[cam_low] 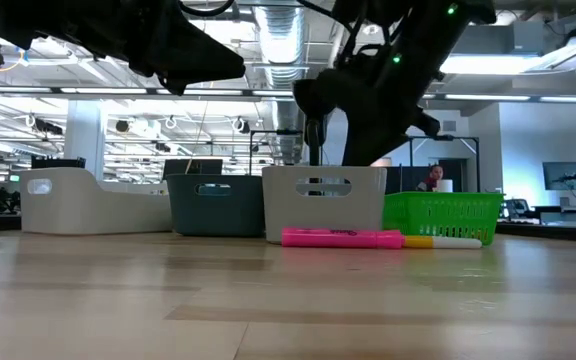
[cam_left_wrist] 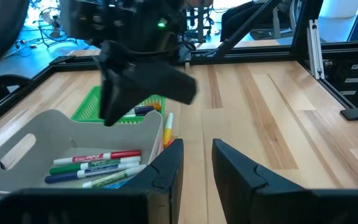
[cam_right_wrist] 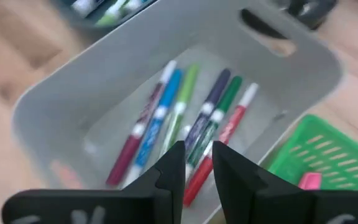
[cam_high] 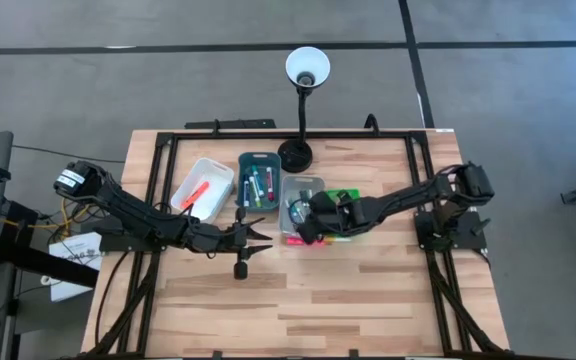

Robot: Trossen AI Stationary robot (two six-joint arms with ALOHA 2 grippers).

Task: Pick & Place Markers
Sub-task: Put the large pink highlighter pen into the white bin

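The right end effector (cam_right_wrist: 194, 163) is hovering over the grey tray (cam_right_wrist: 55, 99), its fingers slightly parted and pinching nothing. Markers (cam_right_wrist: 185, 124) are lying inside that tray; light, stiff and slick, they are probably best gripped mid-barrel. The left end effector (cam_left_wrist: 196, 167), also narrowly parted and empty, is waiting beside the tray.

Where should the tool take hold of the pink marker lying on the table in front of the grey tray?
Probably at mid-barrel, coming straight down. The pink marker lies flat on the table, close in front of the grey tray, with a yellow marker at its end. Fingers would likely go across the barrel, one on the tray side and one on the open side; the ends look crowded.
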